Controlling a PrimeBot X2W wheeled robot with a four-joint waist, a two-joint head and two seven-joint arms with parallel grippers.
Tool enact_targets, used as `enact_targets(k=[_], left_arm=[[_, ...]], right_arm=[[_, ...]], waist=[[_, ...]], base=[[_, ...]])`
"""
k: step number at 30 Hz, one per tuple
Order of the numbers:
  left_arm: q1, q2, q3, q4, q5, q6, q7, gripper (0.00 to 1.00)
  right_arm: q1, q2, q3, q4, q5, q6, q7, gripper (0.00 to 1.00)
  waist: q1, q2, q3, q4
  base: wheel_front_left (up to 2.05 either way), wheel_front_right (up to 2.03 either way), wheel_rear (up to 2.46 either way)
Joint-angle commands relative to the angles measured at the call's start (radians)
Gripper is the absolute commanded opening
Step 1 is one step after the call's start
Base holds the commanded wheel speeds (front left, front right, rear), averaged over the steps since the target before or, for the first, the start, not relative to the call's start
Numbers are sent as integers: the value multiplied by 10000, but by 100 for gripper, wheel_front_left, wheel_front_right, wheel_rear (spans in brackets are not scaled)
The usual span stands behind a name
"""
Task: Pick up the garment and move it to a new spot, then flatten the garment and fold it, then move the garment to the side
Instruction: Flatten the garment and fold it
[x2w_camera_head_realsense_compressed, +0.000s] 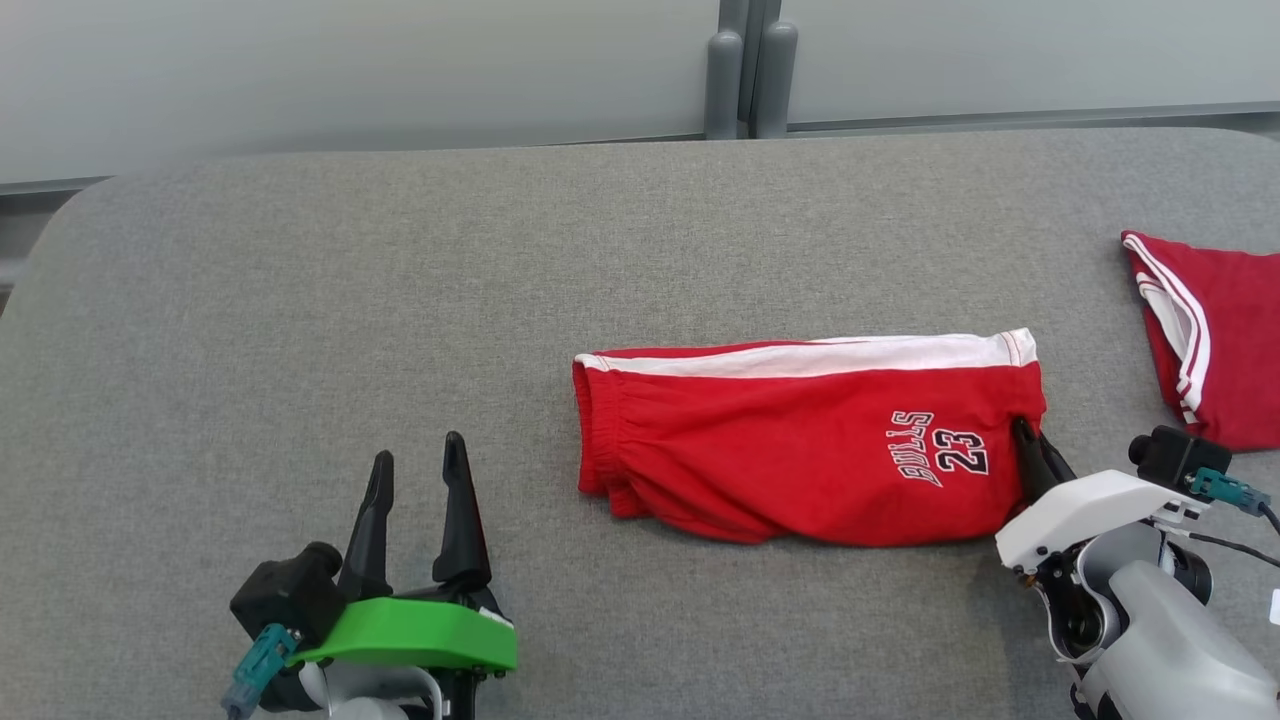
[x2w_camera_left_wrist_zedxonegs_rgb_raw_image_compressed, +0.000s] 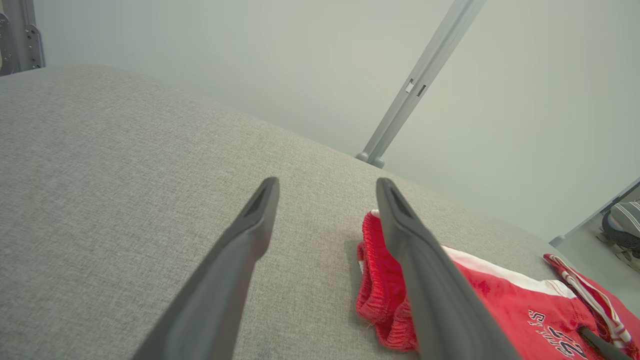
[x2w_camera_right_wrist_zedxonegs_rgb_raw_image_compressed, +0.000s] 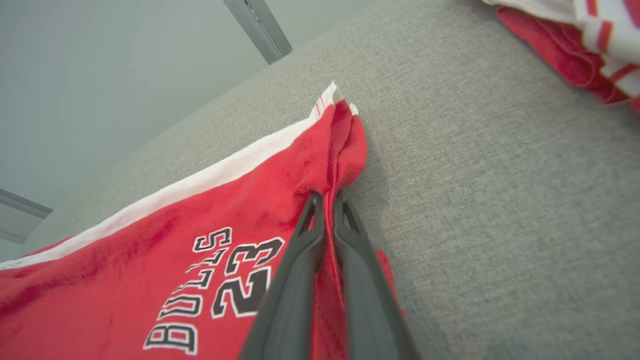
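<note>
Grey table (x2w_camera_head_realsense_compressed: 300, 300), right end effector (x2w_camera_right_wrist_zedxonegs_rgb_raw_image_compressed: 327, 197) tight on shorts (x2w_camera_head_realsense_compressed: 800, 450)

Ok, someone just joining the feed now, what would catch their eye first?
The red Bulls shorts lie folded in the middle of the grey table, their right edge pinched in the shut right pincer. The left pincer hovers open at the near left, and a second red garment sits at the far right.

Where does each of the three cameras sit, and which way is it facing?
Head: looks forward and down at the grey table and red shorts; left gripper open, right gripper shut on the shorts.
Left wrist: along its spread fingers toward the shorts' waistband.
Right wrist: along its shut fingers pinching the shorts' hem.
Shared: all show the shorts.
</note>
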Motion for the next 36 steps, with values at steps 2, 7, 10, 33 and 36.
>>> enact_targets(k=[2, 7, 10, 33, 36], left_arm=[[74, 41, -17, 15, -36, -8, -2, 100], [82, 41, -37, 31, -102, -21, -2, 100], [107, 41, -69, -5, -139, -25, -2, 100], [155, 41, -341, -266, -357, 90, -2, 100], [130, 41, -358, -269, -377, 92, -2, 100]], right_arm=[[78, 48, -136, -85, -290, -9, -32, 0], [-53, 89, -197, -272, -653, -8, -33, 0], [-138, 54, -140, -463, -868, -8, 30, 0], [891, 1708, 389, -4860, -3285, -4, 3111, 0], [1082, 1793, 540, -5114, -3454, -4, 3440, 0]], waist=[[0, 98, -8, 29], [0, 98, -67, 115], [0, 98, -131, 197], [0, 98, -342, 1567], [0, 98, -330, 1731]], base=[[0, 0, 0], [0, 0, 0], [0, 0, 0], [0, 0, 0], [0, 0, 0]])
